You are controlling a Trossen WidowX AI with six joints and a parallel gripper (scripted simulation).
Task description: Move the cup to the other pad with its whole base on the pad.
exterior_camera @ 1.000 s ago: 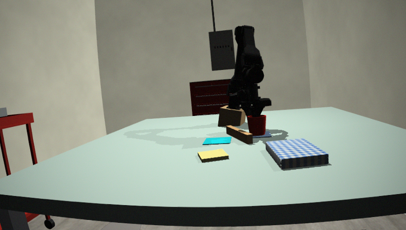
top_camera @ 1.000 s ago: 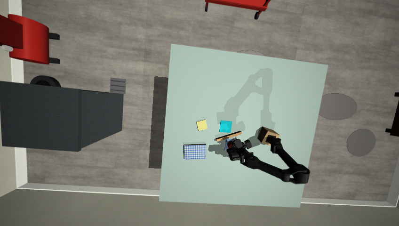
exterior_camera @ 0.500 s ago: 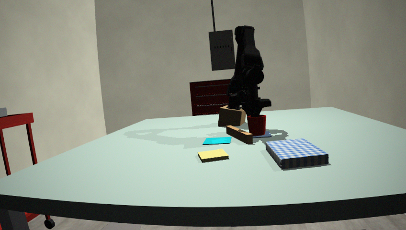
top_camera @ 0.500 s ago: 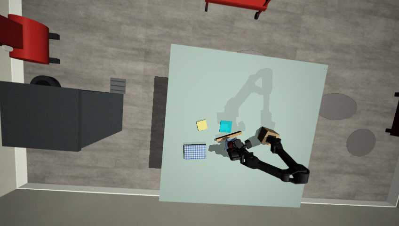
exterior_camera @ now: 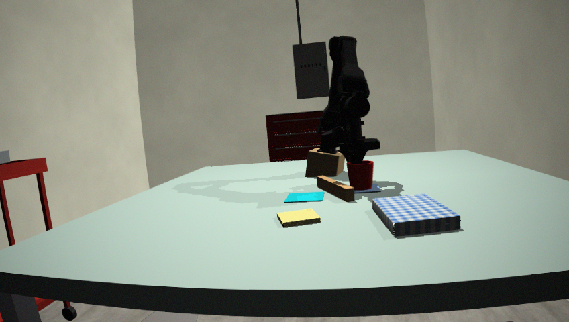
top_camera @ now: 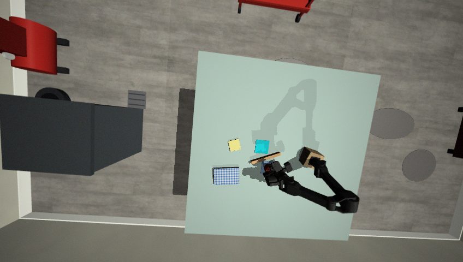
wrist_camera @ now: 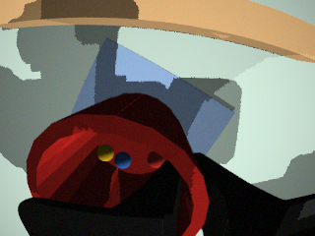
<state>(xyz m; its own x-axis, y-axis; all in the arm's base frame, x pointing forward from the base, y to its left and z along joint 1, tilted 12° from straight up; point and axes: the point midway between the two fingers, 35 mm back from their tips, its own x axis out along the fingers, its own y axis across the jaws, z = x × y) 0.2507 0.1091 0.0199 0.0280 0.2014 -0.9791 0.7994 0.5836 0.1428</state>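
Wrist view: end effector [wrist_camera: 173, 191] clamped on red cup [wrist_camera: 79, 157] rim, marbles [wrist_camera: 114, 156] inside. Cup upright on blue pad [wrist_camera: 191, 108], beside wooden bar [exterior_camera: 335, 188]; cyan pad [exterior_camera: 304, 196] beyond.

- pale green square table top [exterior_camera: 167, 243] with dark edge, carries everything below
- flat cyan square pad [exterior_camera: 304, 196], near the middle
- flat pale-blue square pad [wrist_camera: 197, 114], red cup [exterior_camera: 359, 174] standing on it
- thin yellow block [exterior_camera: 298, 217], just in front of cyan pad
- long wooden bar [exterior_camera: 335, 188], between the two pads
- blue-white checkered flat box [exterior_camera: 415, 213]
- tan wooden block [exterior_camera: 324, 163], under the arm's foot
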